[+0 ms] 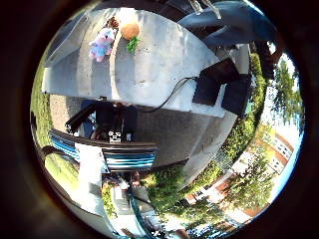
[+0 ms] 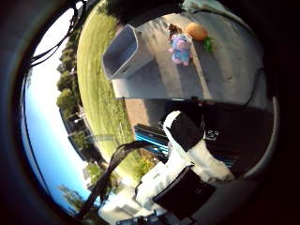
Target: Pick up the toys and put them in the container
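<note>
Little-finger-side view, surroundings: a grey table [image 1: 164, 64] carries two dark flat panels [image 1: 222, 87] at one end; grass, hedges and brick buildings lie beyond.
Little-finger-side view, obstructions: a dark stand with blue-striped bars [image 1: 127, 159] sits between the palm and the table.
Little-finger-side view, toys: a pink and blue plush toy [image 1: 102, 44] lies at the far end of the table, just beside a round orange toy [image 1: 130, 33] with green leaves. A small brown item [image 1: 112, 22] sits next to them; its kind cannot be determined.
Little-finger-side view, hand: no part of it identifiable here.
Thumb-side view, additional finding: a grey open-topped container [image 2: 124, 51] stands on the same table, upright so its opening faces up. It is near the plush toy but apart from it, and appears empty. The other view does not show it.
Thumb-side view, toys: same group as above, all on the tabletop, none in the container.
Thumb-side view, hand: the hand [image 2: 187, 154], white and black, is well apart from toys and container.
Fingers: one finger [image 2: 180, 129] reaches out fairly straight, holding nothing; the spread of the rest cannot be told.
</note>
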Robot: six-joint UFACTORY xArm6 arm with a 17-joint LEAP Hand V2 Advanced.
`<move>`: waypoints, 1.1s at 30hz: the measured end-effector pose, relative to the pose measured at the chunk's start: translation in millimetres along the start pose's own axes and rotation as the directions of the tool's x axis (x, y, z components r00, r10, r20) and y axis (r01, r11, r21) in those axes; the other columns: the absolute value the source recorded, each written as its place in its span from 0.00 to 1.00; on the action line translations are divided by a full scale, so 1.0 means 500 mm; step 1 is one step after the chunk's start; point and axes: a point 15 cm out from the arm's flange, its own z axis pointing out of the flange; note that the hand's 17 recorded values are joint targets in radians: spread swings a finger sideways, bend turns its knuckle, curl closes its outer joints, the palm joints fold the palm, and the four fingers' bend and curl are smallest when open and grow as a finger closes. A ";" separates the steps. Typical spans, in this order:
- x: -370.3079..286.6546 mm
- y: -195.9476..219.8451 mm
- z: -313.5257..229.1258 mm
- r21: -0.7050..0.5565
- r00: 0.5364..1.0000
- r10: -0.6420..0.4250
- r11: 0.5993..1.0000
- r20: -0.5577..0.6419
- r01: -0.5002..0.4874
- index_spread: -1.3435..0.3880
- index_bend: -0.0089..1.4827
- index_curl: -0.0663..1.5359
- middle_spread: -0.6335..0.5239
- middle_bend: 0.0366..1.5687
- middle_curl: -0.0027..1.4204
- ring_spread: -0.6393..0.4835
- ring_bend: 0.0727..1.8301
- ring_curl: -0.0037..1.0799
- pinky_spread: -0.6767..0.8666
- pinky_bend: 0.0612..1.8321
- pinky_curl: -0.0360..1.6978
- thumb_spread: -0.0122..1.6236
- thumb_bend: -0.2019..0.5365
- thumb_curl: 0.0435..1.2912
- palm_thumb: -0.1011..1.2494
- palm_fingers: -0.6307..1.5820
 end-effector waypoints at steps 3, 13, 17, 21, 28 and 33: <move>-0.002 -0.031 -0.012 0.016 1.000 -0.003 1.000 -0.005 0.003 0.68 0.19 0.27 0.60 0.07 0.19 0.81 0.08 0.31 0.71 0.11 0.19 0.79 0.25 0.23 0.44 0.36; -0.065 -0.222 -0.092 0.048 0.998 -0.054 0.997 -0.039 0.055 0.69 0.16 0.27 0.60 0.07 0.19 0.82 0.10 0.31 0.71 0.13 0.19 0.79 0.25 0.23 0.46 0.36; -0.044 -0.286 -0.072 0.031 0.998 -0.044 0.998 -0.036 0.045 0.69 0.14 0.26 0.60 0.08 0.19 0.81 0.10 0.32 0.71 0.14 0.19 0.79 0.25 0.24 0.46 0.36; 0.004 -0.349 -0.018 -0.001 1.000 -0.015 1.000 -0.024 0.015 0.70 0.11 0.25 0.60 0.08 0.20 0.81 0.12 0.32 0.71 0.15 0.20 0.78 0.25 0.24 0.47 0.35; 0.074 -0.440 0.149 -0.049 0.999 0.034 0.998 -0.006 -0.035 0.72 0.10 0.22 0.61 0.09 0.21 0.81 0.16 0.33 0.72 0.18 0.20 0.78 0.24 0.25 0.47 0.35; 0.109 -0.500 0.266 -0.017 0.998 0.064 0.998 -0.005 -0.064 0.73 0.10 0.21 0.63 0.09 0.22 0.82 0.18 0.33 0.72 0.19 0.20 0.77 0.24 0.25 0.46 0.36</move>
